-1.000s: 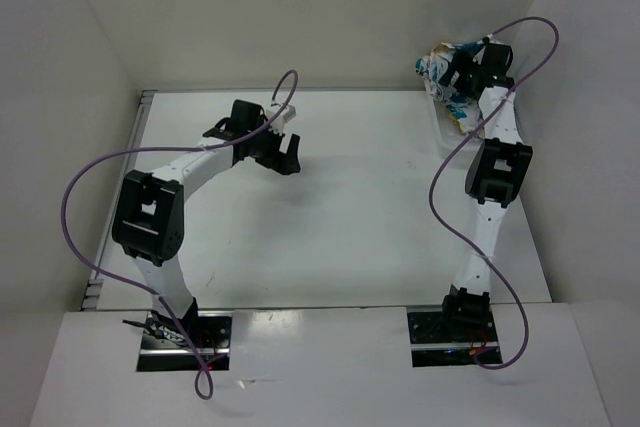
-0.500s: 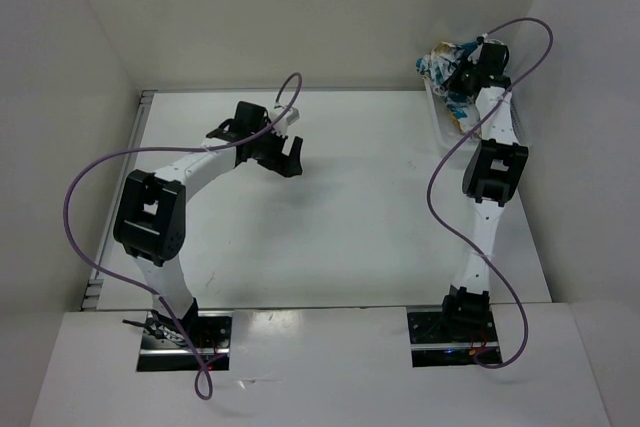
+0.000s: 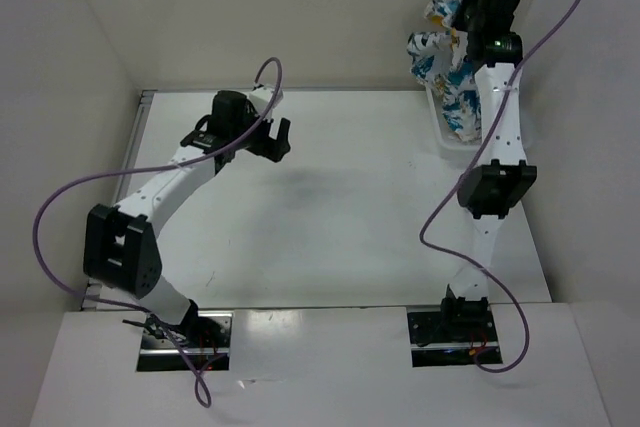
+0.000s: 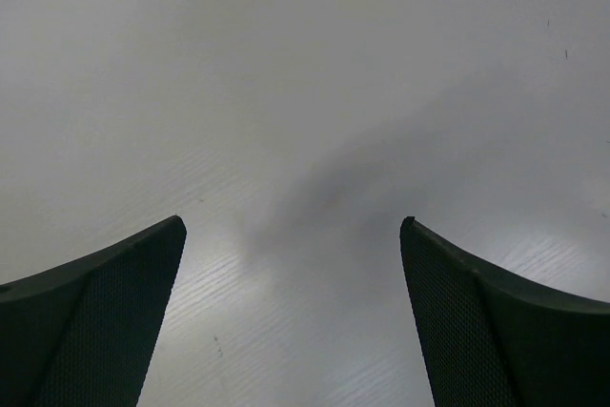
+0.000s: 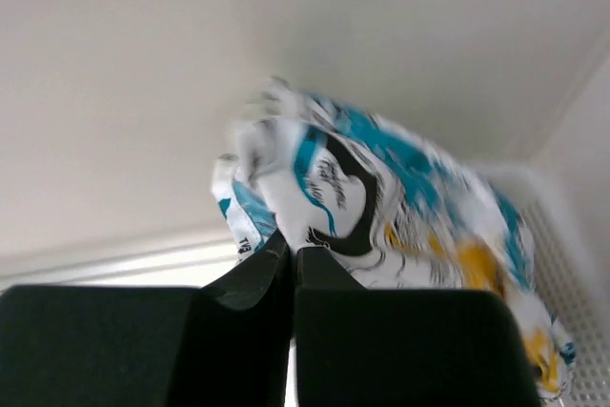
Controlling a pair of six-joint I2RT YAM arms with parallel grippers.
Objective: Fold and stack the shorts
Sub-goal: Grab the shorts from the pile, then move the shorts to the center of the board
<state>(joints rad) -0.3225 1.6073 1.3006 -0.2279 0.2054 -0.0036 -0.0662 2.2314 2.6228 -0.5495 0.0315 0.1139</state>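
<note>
The table (image 3: 350, 207) bears the basket (image 3: 441, 130). The shorts (image 3: 452, 75) hang above the basket, long axis vertical, lower end pointing into it, top clenched in the right gripper (image 5: 292, 253). Well left of the basket, the left gripper (image 4: 293, 226) gapes, empty.

A white table (image 3: 350, 217) is seen, and a white mesh basket (image 5: 568, 269) is set on it. Left of the basket, faint specks, possibly scuffs, are scattered.

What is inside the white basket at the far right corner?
The lower end of the shorts, held up by the shut right gripper. The floor of the basket is covered, so anything beneath cannot be seen.
</note>
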